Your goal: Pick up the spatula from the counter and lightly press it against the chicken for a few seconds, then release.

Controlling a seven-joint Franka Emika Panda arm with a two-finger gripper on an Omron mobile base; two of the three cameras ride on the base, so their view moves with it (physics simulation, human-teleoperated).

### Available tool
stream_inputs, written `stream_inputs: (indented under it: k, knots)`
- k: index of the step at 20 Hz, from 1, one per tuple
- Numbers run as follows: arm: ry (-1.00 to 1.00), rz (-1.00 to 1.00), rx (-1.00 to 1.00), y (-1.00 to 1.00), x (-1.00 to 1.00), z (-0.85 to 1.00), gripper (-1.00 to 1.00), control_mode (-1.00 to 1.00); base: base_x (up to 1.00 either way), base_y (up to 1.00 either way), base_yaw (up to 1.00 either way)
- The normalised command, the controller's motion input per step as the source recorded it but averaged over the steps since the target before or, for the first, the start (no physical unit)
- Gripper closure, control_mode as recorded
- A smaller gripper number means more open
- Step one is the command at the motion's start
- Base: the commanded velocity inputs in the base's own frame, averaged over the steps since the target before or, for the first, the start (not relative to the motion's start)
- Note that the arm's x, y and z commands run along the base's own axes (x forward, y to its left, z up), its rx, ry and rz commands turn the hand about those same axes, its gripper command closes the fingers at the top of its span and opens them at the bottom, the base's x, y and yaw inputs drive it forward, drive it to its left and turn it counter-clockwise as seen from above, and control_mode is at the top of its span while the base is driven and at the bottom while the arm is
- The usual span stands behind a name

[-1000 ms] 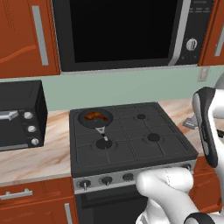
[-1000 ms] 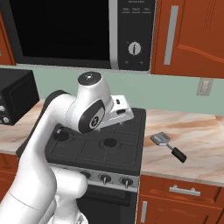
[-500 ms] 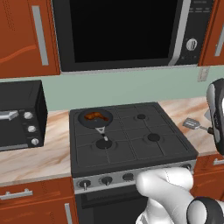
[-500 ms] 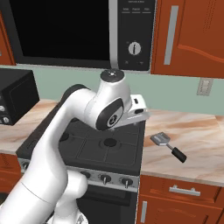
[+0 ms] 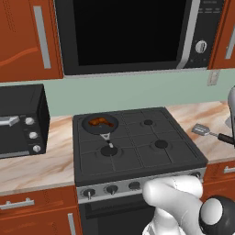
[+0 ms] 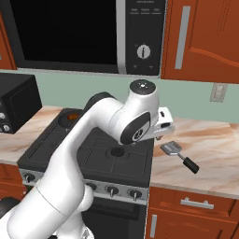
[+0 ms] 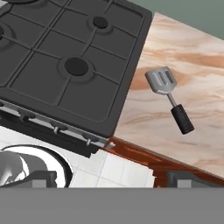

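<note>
The spatula [image 7: 169, 98], with a grey slotted head and a black handle, lies flat on the marble counter [image 7: 192, 57] to the right of the stove. It also shows in both base views as a spatula [image 6: 179, 155] [image 5: 209, 133] near the stove's edge. My gripper [image 7: 113, 179] is open, its fingertips [image 7: 41, 178] wide apart with nothing between them. It hangs above the stove's right edge, short of the spatula. The chicken [image 5: 101, 122] sits in a small dark pan [image 5: 87, 125] on the rear left burner. My hand [image 6: 162, 122] hovers just left of the spatula.
The black stove [image 5: 137, 147] takes up the middle, with knobs along its front. A toaster oven [image 5: 20, 119] stands on the left counter. A microwave [image 5: 128, 32] hangs over the stove between wooden cabinets. My own arm [image 6: 107, 126] stretches across the stove.
The arm has swung to the right, from over the stove towards the counter where the spatula lies. The gripper has stayed open. The spatula and pan have not moved.
</note>
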Motion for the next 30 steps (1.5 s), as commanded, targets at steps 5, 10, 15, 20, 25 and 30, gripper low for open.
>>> stream_inputs:
  k: [5,10,15,20,25,30]
  knots:
    - [0.01,0.02,0.01,-0.46,0.00,-0.11,-1.00,-1.00,0.00,0.00,0.00]
    - [0.05,0.02,0.00,-0.39,0.00,-0.05,-1.00,-1.00,0.00,0.00,0.00]
    - [0.01,0.03,0.00,-0.32,0.02,-0.20,-1.00,-1.00,0.00,0.00,0.00]
    - [0.00,0.03,0.00,-0.18,0.11,-0.30,-1.00,-1.00,0.00,0.00,0.00]
    - [0.00,0.03,0.00,-0.10,0.17,-0.25,-1.00,-1.00,0.00,0.00,0.00]
    - [0.00,0.06,0.00,-0.01,0.17,-0.04,-1.00,-1.00,0.00,0.00,0.00]
